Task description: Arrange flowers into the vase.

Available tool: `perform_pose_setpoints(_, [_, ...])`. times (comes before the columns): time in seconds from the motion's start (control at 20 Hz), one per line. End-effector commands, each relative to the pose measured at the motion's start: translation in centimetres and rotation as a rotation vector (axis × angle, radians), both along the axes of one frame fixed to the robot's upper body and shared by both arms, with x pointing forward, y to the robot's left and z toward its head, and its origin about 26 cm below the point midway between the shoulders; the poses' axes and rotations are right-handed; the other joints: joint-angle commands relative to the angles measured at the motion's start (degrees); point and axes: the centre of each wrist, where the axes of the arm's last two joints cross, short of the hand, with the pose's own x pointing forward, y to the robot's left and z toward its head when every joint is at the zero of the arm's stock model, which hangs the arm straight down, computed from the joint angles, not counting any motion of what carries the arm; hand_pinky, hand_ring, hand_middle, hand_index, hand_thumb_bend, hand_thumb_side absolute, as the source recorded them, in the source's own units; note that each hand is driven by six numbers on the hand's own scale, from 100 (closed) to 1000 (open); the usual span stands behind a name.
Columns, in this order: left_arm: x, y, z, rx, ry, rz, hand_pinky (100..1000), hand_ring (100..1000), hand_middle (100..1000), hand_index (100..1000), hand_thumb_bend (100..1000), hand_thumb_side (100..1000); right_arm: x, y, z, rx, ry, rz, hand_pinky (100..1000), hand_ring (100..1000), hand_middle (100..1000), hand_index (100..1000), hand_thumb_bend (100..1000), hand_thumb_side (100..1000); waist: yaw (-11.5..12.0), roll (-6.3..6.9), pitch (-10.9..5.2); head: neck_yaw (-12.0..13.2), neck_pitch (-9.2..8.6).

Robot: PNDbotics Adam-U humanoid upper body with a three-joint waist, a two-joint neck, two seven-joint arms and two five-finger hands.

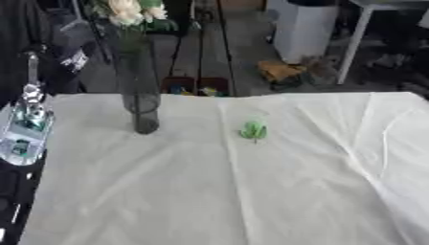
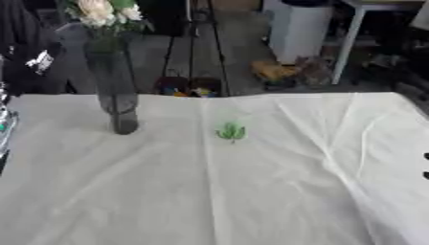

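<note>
A tall dark glass vase [image 1: 141, 95] stands upright on the white cloth at the back left of the table. White flowers [image 1: 127, 10] with green leaves stick out of its top. A small green leaf [image 1: 254, 129] lies alone on the cloth near the middle, to the right of the vase. My left hand [image 1: 25, 125] shows as a silver and black shape at the left edge, apart from the vase. Two dark tips of my right hand [image 2: 425, 165] just reach in at the right edge, far from the leaf.
The white cloth [image 1: 251, 191] covers the whole table and is creased along the right side. Beyond the far edge are a white bin [image 1: 303, 28], a white table leg [image 1: 356, 43] and clutter on the floor.
</note>
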Motion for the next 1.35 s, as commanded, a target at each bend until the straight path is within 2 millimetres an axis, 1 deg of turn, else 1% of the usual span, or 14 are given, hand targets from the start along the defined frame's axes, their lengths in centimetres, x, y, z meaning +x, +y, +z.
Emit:
perform_pose_setpoints(0.05, [-1.3,0.4,2.4,0.03,-0.108,-0.04,712,719,745,703,865,752,0.1,-0.5,1.2,-0.019,-0.028,-0.006,875,1000,845,991,100,882,0.15,-0.15,-0.43,-0.19,0.61])
perform_pose_setpoints(0.1, [-1.7,0.4,2.5,0.037,-0.133,-0.056,710,718,745,703,864,751,0.1,-0.5,1.0,-0.019,-0.025,-0.006,875,1000,845,991,100,882,0.24,-0.18,-0.45,-0.15,0.83])
perform_pose_setpoints(0.2, [-2.9,0.5,2.7,0.054,-0.208,-0.106,680,698,737,709,863,736,0.1,-0.5,1.0,-0.017,-0.027,-0.01,875,1000,844,991,100,882,0.33,-0.12,-0.3,-0.39,0.02])
perform_pose_setpoints(0.35, [-4.6,0.2,3.0,0.06,-0.353,-0.207,628,658,714,702,871,715,0.1,-0.5,1.0,-0.018,-0.026,-0.01,875,1000,845,991,100,884,0.56,-0.2,0.05,-0.93,0.19])
perform_pose_setpoints(0.45, [-5.7,0.1,2.9,0.038,-0.442,-0.278,630,659,711,706,886,703,0.1,-0.5,1.0,-0.019,-0.027,-0.01,875,1000,844,991,100,884,0.77,-0.25,0.25,-1.06,-0.11])
perform_pose_setpoints(0.6, [-6.8,0.4,2.7,0.009,-0.538,-0.325,631,657,706,707,898,701,0.1,-0.6,1.0,-0.017,-0.031,-0.013,875,1000,844,991,100,883,0.94,-0.45,0.45,-1.38,-0.29])
perform_pose_setpoints(0.8, [-7.3,0.7,2.0,-0.052,-0.583,-0.371,623,646,698,698,916,706,0.2,-0.5,1.1,-0.018,-0.037,-0.01,875,1000,844,991,100,883,1.52,-0.57,0.56,-1.38,-0.53])
perform_pose_setpoints(0.95, [-7.2,0.6,1.3,-0.139,-0.607,-0.418,612,636,690,696,932,703,0.2,-0.5,1.0,-0.018,-0.035,-0.008,875,1000,844,991,100,884,1.72,-0.67,0.66,-1.38,-0.68])
perform_pose_setpoints(1.15, [-7.4,0.5,1.1,-0.184,-0.633,-0.472,607,628,681,691,942,697,0.4,-0.5,1.2,-0.02,-0.039,-0.005,875,1000,844,990,100,882,1.85,-0.76,0.71,-1.39,-0.77])
perform_pose_setpoints(1.35, [-7.4,-0.1,1.0,-0.238,-0.639,-0.555,605,621,671,689,952,691,0.4,-0.4,1.1,-0.021,-0.039,-0.002,875,1000,844,990,100,882,1.85,-0.92,0.71,-1.34,-0.81])
